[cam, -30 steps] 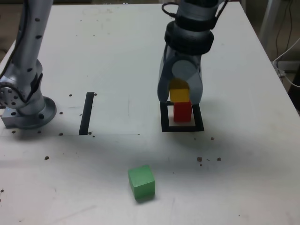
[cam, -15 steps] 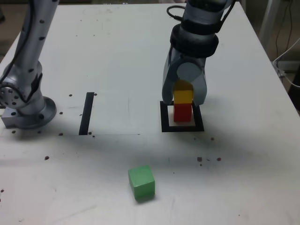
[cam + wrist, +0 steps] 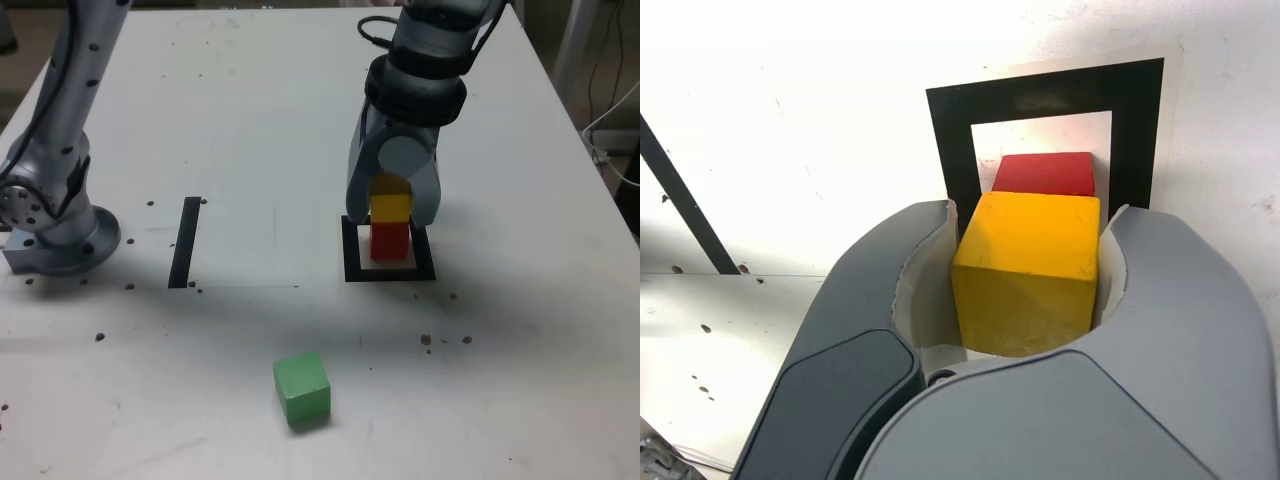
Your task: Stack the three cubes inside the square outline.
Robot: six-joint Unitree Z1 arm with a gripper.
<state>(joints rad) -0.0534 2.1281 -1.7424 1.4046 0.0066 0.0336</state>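
While the yellow cube [image 3: 391,207] is just above the red cube [image 3: 390,241] inside the black square outline [image 3: 388,272], the tool [image 3: 391,212] is clamped on its sides. Nearer the camera in the exterior view, the green cube [image 3: 301,389] lies alone on the white tabletop [image 3: 250,150], well apart from a black strip [image 3: 185,241].
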